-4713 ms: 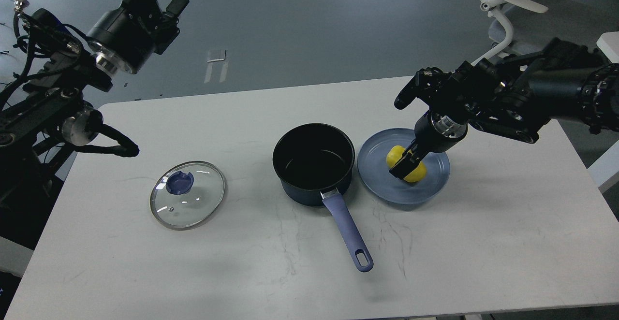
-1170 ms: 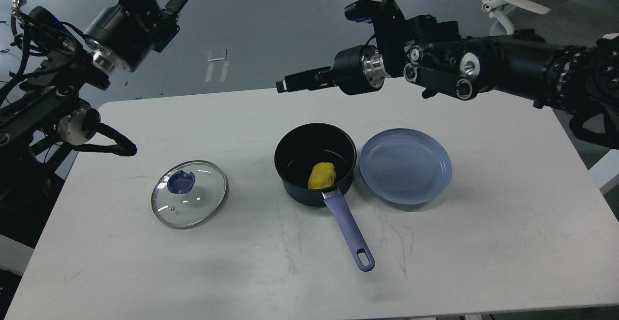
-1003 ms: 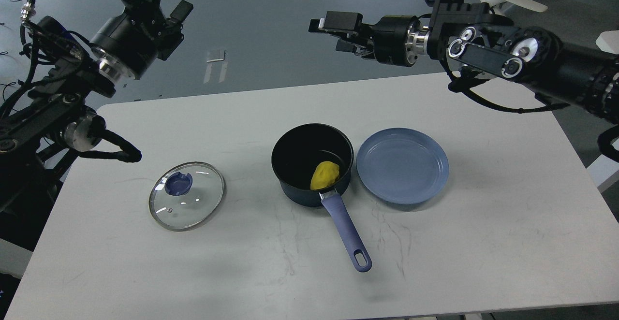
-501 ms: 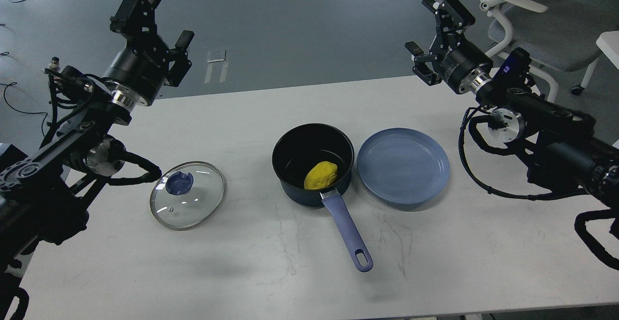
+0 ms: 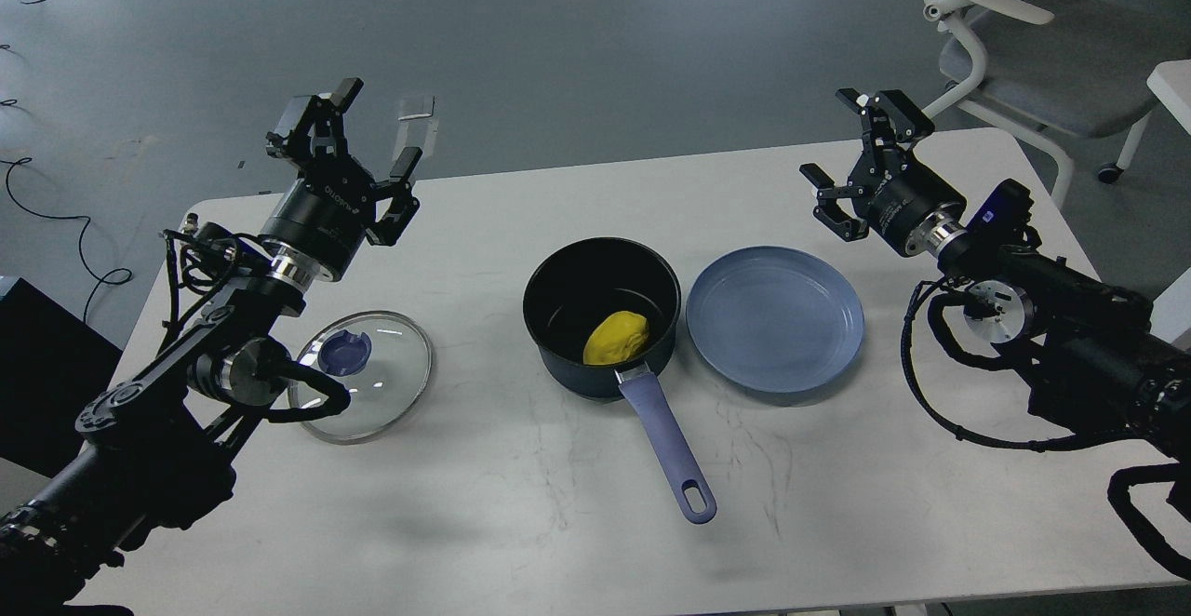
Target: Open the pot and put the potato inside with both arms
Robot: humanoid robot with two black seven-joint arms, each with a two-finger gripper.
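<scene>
The task looks done: the potato (image 5: 616,337) lies inside the open pot (image 5: 601,316), and the lid (image 5: 363,375) rests flat on the table (image 5: 930,467) to the pot's left. Nothing seems left but for the arms to rest clear. The left gripper (image 5: 344,146) and right gripper (image 5: 861,155) are both raised, fingers spread apart and empty, well away from the pot. The potato is a smooth yellow oval against the black interior, near the handle side. The blue plate (image 5: 774,318) beside the pot holds nothing.

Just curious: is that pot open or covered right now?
Open. The pot has no cover; its glass lid lies flat on the table, left.
</scene>
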